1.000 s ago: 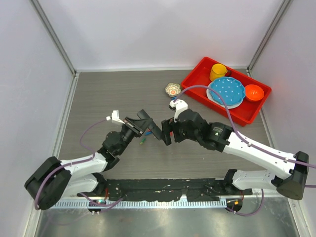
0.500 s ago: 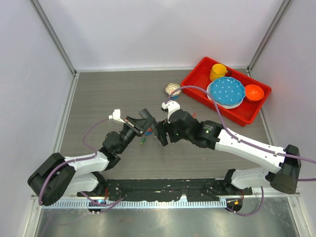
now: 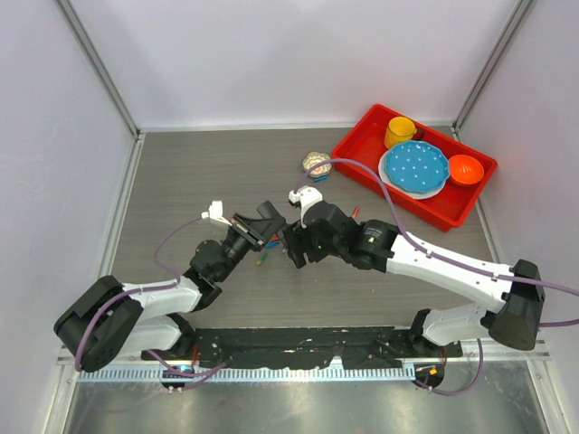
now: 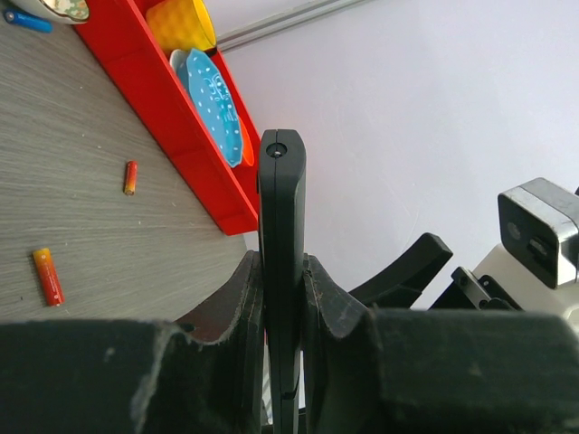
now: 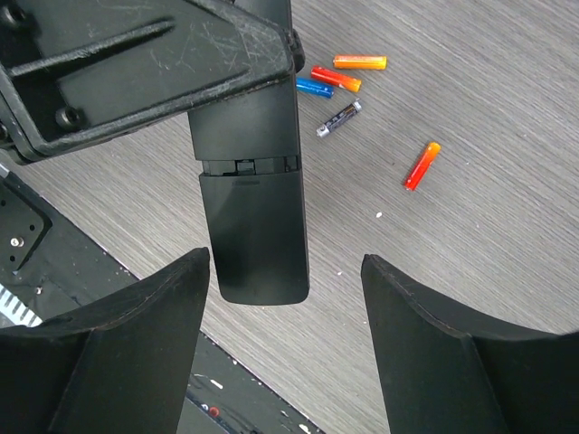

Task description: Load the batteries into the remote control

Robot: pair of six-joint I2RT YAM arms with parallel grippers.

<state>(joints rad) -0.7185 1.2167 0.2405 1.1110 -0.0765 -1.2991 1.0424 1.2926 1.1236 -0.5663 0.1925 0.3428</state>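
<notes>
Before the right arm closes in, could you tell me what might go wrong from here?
1. The right gripper stands open astride the free end of the remote control, which only the left gripper clamps; an off-centre squeeze could twist it loose.
2. The batteries lie loose on the table below; a low finger could scatter them.

The slim black remote control (image 5: 253, 231) stands between the left gripper's (image 4: 282, 267) fingers — the right gripper (image 5: 282, 271) flanks its free end, apart. Small cylindrical batteries (image 5: 336, 83) lie behind on the grey wood-grain table (image 5: 507, 136).

Remote control (image 4: 281, 199) lower end hidden inside left hand (image 4: 282, 271) (edge-on, recess face unseen there).
</notes>
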